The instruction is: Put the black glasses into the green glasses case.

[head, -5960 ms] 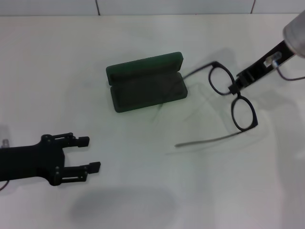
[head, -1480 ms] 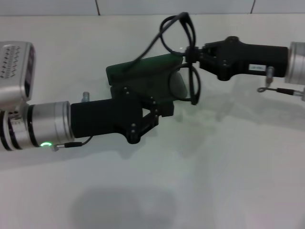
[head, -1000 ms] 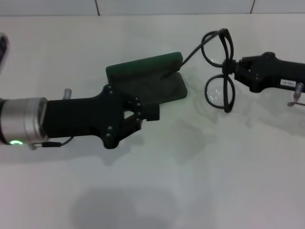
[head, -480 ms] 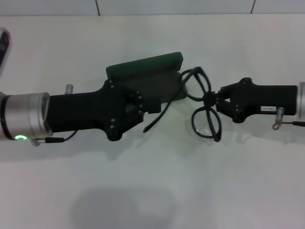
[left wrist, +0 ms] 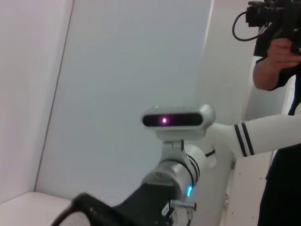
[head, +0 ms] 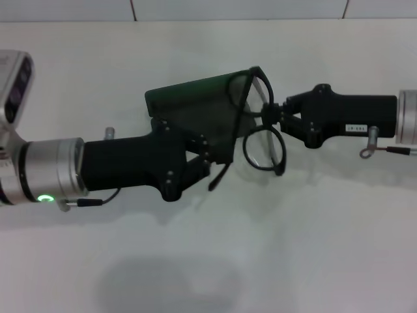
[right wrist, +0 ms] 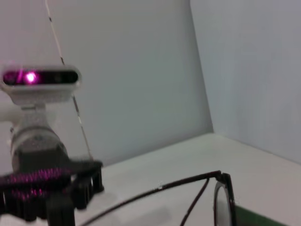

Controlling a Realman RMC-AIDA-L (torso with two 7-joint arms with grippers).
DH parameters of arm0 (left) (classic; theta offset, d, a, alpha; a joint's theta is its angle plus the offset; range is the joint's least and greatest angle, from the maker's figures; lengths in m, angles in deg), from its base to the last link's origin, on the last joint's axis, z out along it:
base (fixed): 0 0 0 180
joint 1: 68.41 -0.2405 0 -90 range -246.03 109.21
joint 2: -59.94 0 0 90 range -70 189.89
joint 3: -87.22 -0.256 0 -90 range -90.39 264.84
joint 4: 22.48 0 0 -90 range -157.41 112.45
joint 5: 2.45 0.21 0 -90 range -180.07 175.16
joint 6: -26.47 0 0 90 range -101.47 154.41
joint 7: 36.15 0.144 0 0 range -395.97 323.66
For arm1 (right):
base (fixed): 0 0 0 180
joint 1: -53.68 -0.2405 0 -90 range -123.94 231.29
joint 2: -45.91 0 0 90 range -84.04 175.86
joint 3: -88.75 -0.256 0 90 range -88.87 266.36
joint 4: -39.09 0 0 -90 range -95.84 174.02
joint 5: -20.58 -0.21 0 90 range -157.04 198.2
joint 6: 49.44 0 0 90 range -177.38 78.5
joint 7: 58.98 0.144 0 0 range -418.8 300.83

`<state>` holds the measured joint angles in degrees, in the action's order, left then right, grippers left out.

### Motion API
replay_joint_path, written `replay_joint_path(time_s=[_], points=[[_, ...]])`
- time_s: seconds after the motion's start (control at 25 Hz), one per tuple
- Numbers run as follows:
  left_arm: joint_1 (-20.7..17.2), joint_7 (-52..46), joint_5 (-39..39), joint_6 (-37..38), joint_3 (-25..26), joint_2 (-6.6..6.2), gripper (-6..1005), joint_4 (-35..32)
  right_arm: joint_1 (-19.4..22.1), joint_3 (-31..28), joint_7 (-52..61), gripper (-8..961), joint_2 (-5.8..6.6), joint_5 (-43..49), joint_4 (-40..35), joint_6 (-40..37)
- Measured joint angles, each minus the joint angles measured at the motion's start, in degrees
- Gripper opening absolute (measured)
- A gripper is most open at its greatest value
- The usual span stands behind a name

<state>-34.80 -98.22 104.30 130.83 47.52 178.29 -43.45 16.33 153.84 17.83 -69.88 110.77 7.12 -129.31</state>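
The left gripper point(head: 207, 158) reached in at the near side of the green glasses case point(head: 195, 98), its fingers lying over the case's open tray; they were pressed together. The case sat open on the white table point(head: 260, 248), lid raised at its far side. The right gripper point(head: 272, 116), just beside the case's right end, pinched the black glasses point(head: 264, 147) at the bridge, the lenses held above the table at that end.
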Motion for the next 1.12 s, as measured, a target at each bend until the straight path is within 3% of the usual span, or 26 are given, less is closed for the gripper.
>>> replay_joint_path(time_s=[0.24, 1.12], points=[[0.6, 0.08, 0.19, -2.05, -0.1, 1.12, 1, 0.89, -1.07, 0.21, 0.0, 102, -0.21, -0.49, -0.63, -1.47], [1.67, 0.4, -0.04, -3.84, 0.11, 1.36, 2, 2.04, -2.39, 2.08, 0.35, 113, -0.4, -3.45, -0.37, -7.38]])
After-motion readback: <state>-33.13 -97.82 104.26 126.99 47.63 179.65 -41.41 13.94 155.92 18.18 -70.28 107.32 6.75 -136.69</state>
